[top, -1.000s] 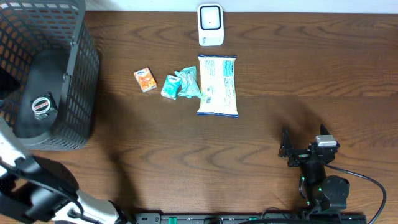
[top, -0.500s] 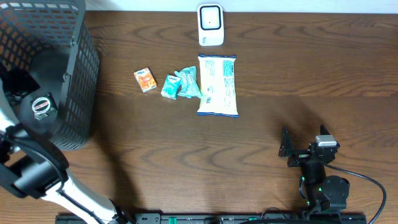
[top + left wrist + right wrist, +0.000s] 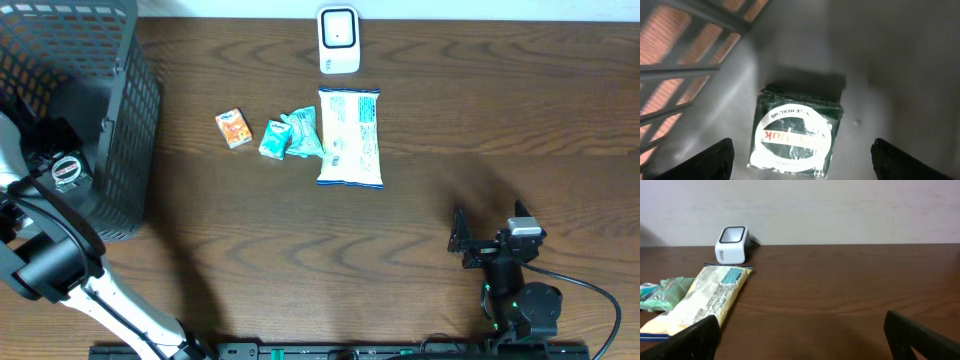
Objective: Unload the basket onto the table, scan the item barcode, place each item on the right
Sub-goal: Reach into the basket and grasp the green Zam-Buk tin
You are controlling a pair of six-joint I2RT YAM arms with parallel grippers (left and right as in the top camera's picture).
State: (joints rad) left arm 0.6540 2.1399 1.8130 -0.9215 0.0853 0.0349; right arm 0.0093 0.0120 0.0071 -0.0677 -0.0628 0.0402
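The left gripper [image 3: 801, 167] hangs inside the black basket [image 3: 135, 90], with its fingers wide apart on both sides of a dark green box [image 3: 796, 131]. The box lies on the basket floor. The right gripper [image 3: 802, 340] is well above the table [image 3: 450, 130], fingers also apart, and faces the back of the table, with the white scanner [image 3: 732, 244] off to the left.

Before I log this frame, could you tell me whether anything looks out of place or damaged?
Nothing looks spilled or damaged. The dark packet lies flat but skewed on the basket floor, and the teal packets sit jumbled at angles against the long snack bag: untidy, not alarming.
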